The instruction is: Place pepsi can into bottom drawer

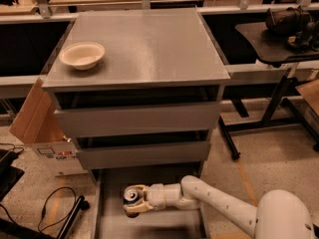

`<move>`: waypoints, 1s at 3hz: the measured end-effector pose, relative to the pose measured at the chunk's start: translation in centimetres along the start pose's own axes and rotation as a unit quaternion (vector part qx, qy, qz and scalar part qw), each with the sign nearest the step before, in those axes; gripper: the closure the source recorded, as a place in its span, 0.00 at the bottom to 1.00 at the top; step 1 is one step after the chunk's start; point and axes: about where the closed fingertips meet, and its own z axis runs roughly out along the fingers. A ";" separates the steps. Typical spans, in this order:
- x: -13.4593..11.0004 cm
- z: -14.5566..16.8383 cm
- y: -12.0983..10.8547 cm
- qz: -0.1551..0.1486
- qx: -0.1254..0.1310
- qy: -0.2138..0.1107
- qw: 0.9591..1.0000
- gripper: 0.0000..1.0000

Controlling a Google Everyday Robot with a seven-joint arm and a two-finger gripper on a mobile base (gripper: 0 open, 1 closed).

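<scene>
The pepsi can, dark with a silver top, stands upright inside the pulled-out bottom drawer, a shallow grey tray under the cabinet. My gripper reaches in from the right on a white arm and is shut on the can, its cream fingers on either side of it, low over the drawer floor.
A cream-white bowl sits on the cabinet top. Two upper drawers stand slightly open. A cardboard box and black cables lie left of the cabinet. A black table stands to the right.
</scene>
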 end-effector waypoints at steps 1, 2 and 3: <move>3.9 0.1 -1.0 -0.003 -0.021 0.015 1.000 1.00; 7.9 -0.8 -3.3 -0.016 -0.042 0.029 0.999 1.00; 12.3 -1.7 -6.5 -0.035 -0.028 0.030 0.999 1.00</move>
